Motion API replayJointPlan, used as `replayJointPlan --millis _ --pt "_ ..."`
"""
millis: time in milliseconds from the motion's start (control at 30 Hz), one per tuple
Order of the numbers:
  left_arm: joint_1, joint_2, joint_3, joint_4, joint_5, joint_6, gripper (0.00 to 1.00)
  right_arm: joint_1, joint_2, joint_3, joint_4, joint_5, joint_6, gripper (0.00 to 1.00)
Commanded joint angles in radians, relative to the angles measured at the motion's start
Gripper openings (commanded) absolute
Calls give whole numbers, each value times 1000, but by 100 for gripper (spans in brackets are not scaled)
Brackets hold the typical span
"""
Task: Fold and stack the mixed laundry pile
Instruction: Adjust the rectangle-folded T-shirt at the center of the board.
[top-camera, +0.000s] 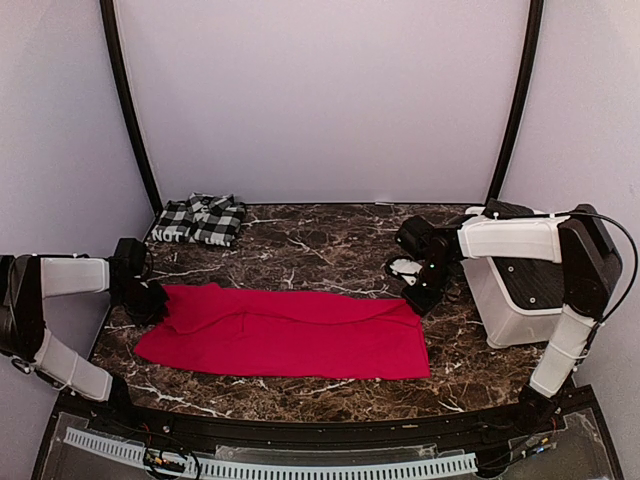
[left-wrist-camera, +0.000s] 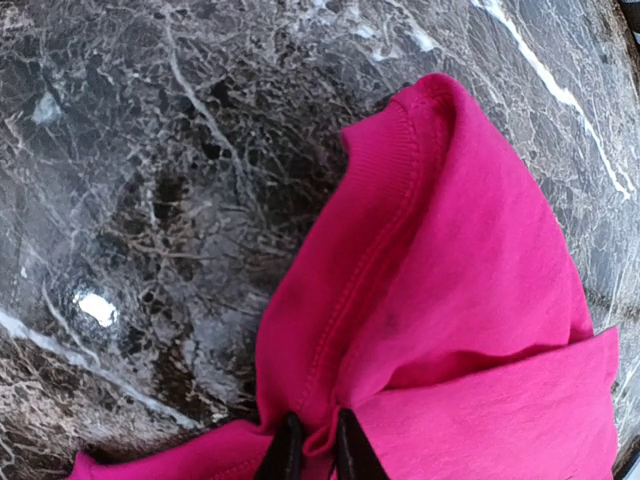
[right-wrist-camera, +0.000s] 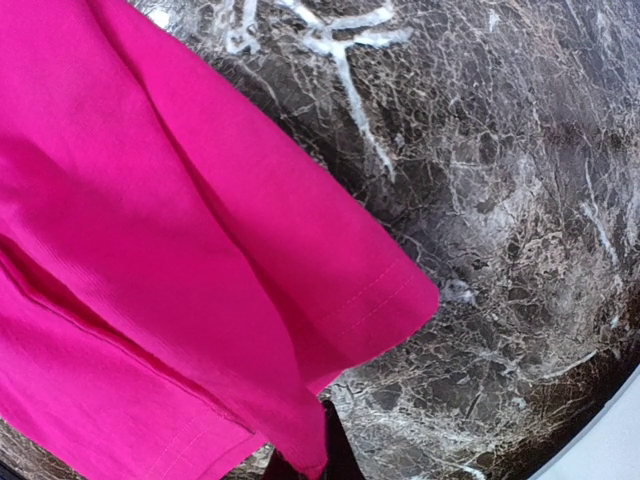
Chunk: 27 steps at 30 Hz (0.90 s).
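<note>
The plain red garment (top-camera: 290, 335) lies spread out long across the marble table (top-camera: 330, 245), folded lengthwise. My left gripper (top-camera: 158, 303) is at its left end. In the left wrist view the gripper (left-wrist-camera: 312, 450) is shut on a small fold of the red garment (left-wrist-camera: 460, 260) near a stitched hem. My right gripper (top-camera: 418, 300) is at the far right corner. In the right wrist view that gripper (right-wrist-camera: 315, 460) is shut on the hem of the red garment (right-wrist-camera: 150, 250), whose corner hangs over the marble. The black-and-white checked garment (top-camera: 200, 219) lies folded at the back left.
A white plastic bin (top-camera: 520, 300) stands at the right edge under the right arm. Grey walls close in the back and both sides. Bare marble shows between the checked garment and the red one.
</note>
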Motion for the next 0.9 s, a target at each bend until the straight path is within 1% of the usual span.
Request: replayJointPlan --millis 0,67,167,233,400,567,733,867 --pt "5 -34 7 -1 9 34 10 6 -13 24 -4 10 12 0" --pt "5 -45 11 -14 8 36 10 6 -13 25 -4 7 12 0" --pt "5 -49 18 -30 4 35 18 6 -15 23 -4 6 13 0" --pt "5 -45 24 -43 8 36 20 6 -16 22 -5 7 14 0" --pt "5 -64 40 -70 10 41 20 6 -16 23 -6 7 14 0" --pt "5 -78 49 -80 13 52 12 6 -13 26 -8 7 16 0" --pt "5 -60 53 -65 29 55 1 6 -15 24 -8 12 17 0" --pt "5 -42 61 -56 44 59 0 6 -17 26 -7 20 20 0"
